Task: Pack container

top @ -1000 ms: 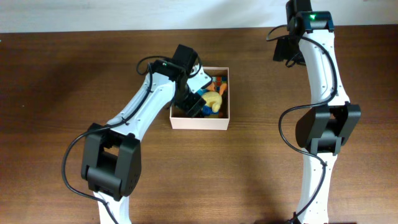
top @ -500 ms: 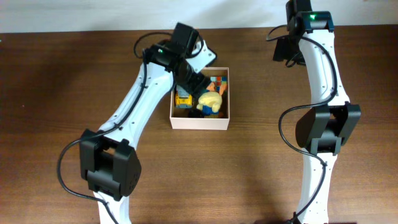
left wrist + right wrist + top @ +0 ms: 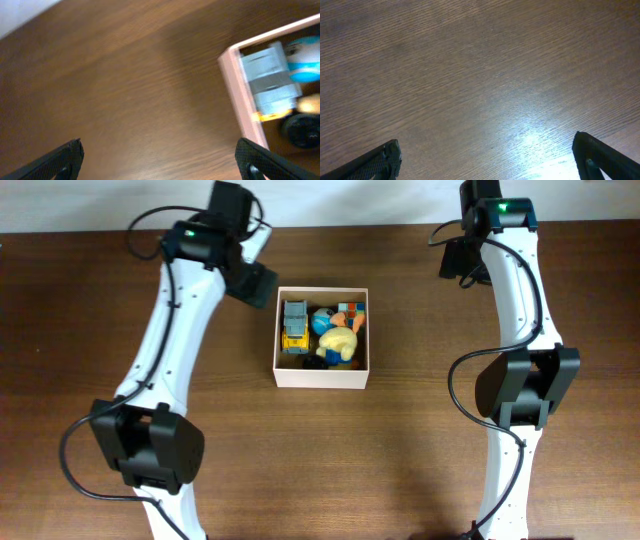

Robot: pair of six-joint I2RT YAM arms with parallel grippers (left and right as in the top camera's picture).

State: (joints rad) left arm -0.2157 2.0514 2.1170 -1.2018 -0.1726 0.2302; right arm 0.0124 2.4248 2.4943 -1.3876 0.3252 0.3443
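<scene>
The container (image 3: 320, 377), a pale cream square box, sits mid-table with toys inside: a grey and yellow truck (image 3: 295, 326), a yellow figure (image 3: 338, 346) and a blue piece (image 3: 325, 320). My left gripper (image 3: 258, 284) hovers over bare wood just left of the box's back corner, open and empty. In the left wrist view the left gripper (image 3: 157, 165) spans bare table, with the container wall (image 3: 239, 95) and the truck (image 3: 270, 82) to the right. My right gripper (image 3: 458, 260) hangs at the back right, well away from the box. The right wrist view shows the right gripper (image 3: 487, 160) open over bare wood.
The dark wooden table (image 3: 120, 360) stretches all around the box. A pale wall strip (image 3: 100, 205) runs along the far edge. Both white arms rise from bases at the table's near edge.
My left arm has pulled up out of the container and swung back and left, its jaws spreading wider. The truck now lies uncovered in the box. The right arm has not moved.
</scene>
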